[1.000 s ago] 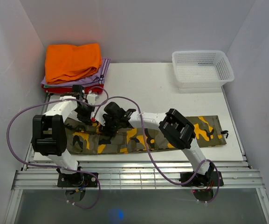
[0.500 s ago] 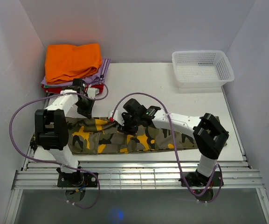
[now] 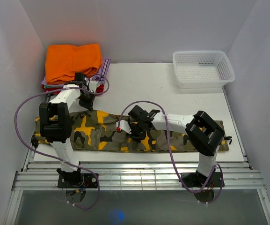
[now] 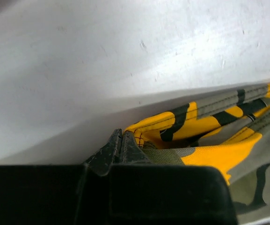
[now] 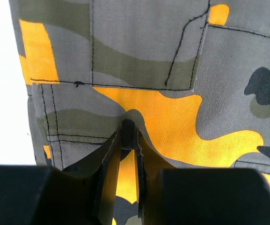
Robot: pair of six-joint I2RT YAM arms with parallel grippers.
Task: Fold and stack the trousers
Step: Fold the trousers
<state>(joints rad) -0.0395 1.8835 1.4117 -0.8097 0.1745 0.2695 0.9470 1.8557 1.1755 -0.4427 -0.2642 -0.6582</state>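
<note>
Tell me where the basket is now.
In the top view, the white basket sits at the far right corner of the table, well beyond the trousers.

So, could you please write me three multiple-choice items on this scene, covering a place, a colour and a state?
1. Where is the white basket? A far right of the table; B near left; C near middle.
2. Which colour tops the folded pile? A lilac; B orange; C red.
3. The right gripper is: A open in the air; B shut on the trousers; C holding the basket.
Key: 1A, it stands at the far right corner; 2B, the orange garment lies on top; 3B, cloth is pinched between its fingers.
</note>
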